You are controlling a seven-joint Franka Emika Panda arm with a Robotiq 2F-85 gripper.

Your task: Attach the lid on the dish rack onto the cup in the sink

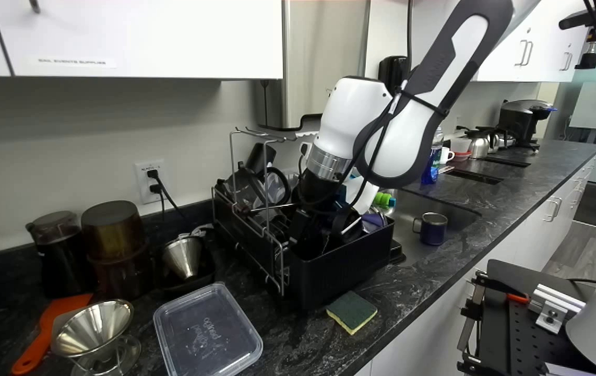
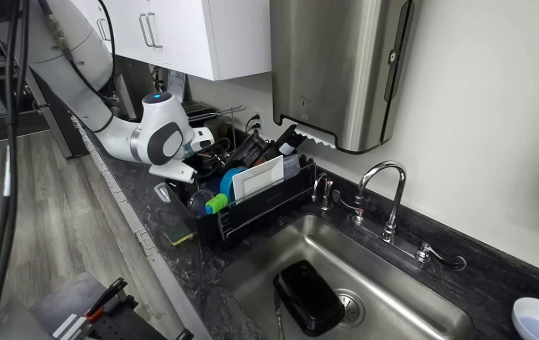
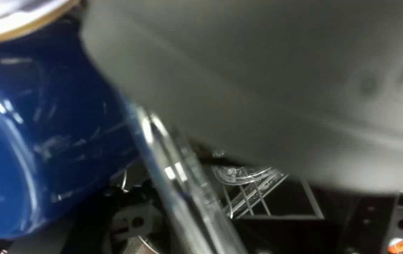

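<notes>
The claw (image 3: pixel 271 222) is hanging, jaws spread wide, inside the black dish rack (image 1: pixel 340 271), seemingly to fetch a lid I'm not making out from here, while a dark-blue mug (image 1: pixel 433 230) is standing mouth up in the sink (image 2: pixel 401 288), presumably ready for capping.

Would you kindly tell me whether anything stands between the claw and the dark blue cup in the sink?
Yes: the black wall of the dish rack facing the sink, with the white square plate and green cap showing above its edge. The cup is beyond it, so lifting over seems wise.
</notes>
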